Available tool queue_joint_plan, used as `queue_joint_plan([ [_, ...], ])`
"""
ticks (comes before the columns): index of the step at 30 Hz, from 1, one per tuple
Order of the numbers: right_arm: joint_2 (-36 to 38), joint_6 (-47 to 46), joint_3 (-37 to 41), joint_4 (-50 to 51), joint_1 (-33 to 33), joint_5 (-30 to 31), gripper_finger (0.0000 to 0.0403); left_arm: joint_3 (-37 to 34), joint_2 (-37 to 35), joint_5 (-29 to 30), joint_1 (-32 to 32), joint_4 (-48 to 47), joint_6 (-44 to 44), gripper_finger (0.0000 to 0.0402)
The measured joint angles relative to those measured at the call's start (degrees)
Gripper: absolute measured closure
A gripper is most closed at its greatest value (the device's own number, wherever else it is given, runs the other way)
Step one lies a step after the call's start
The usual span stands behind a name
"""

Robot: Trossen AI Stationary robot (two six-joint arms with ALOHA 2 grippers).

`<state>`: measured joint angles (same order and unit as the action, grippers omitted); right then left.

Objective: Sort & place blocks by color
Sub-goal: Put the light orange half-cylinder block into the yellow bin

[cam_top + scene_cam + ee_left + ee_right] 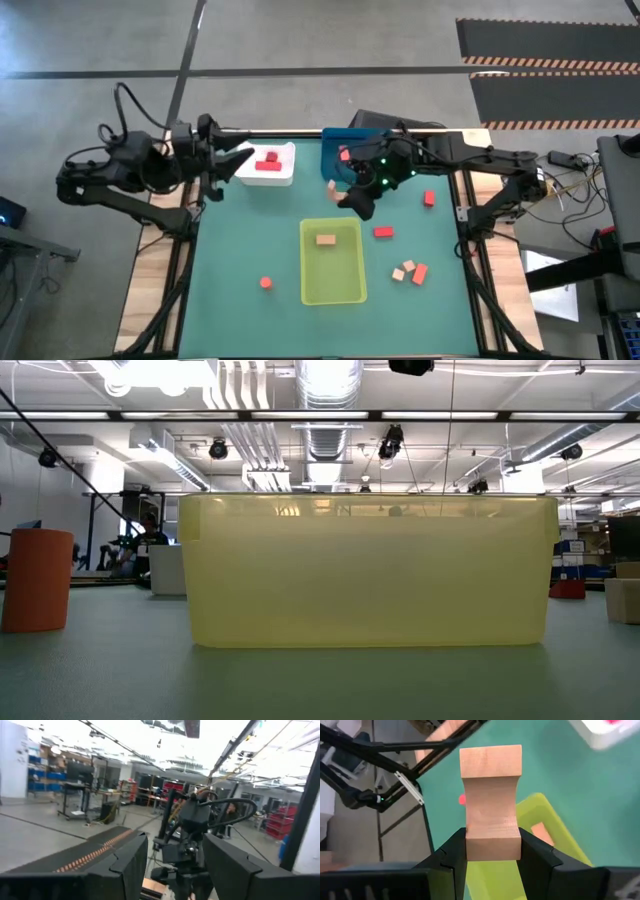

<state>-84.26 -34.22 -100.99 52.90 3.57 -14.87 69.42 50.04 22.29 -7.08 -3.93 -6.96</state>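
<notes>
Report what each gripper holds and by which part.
The right gripper clamps a pale tan wood block by its lower end, fingers on opposite sides. The left gripper is open and holds nothing.

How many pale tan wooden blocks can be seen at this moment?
4. One tan block is held in the right gripper, one lies in the yellow-green bin, and two lie on the mat at the right. Others may be hidden.

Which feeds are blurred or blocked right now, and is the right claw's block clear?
Low view: the yellow-green bin fills the middle of the frame, hiding the table behind it. Left wrist view: soft and blurred, ceiling lights blown out. Right wrist view: the tan block between the right claw's fingers is sharp; the background is blurred.
</notes>
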Motion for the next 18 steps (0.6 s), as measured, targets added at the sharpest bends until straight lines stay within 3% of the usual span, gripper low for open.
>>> queue_joint_plan([
  [8, -2.6, -4.31, 0.0, 1.27, -3.06, -0.26, 0.0281, -3.67, -2.16, -2.51, -0.14, -0.12, -0.37, 0.0226],
  [18, -5.48, -6.42, 0.0, 15.83, -6.56, -0.74, 0.0281, -4.01, -3.04, -2.54, -0.12, 0.02, -0.17, 0.0226],
])
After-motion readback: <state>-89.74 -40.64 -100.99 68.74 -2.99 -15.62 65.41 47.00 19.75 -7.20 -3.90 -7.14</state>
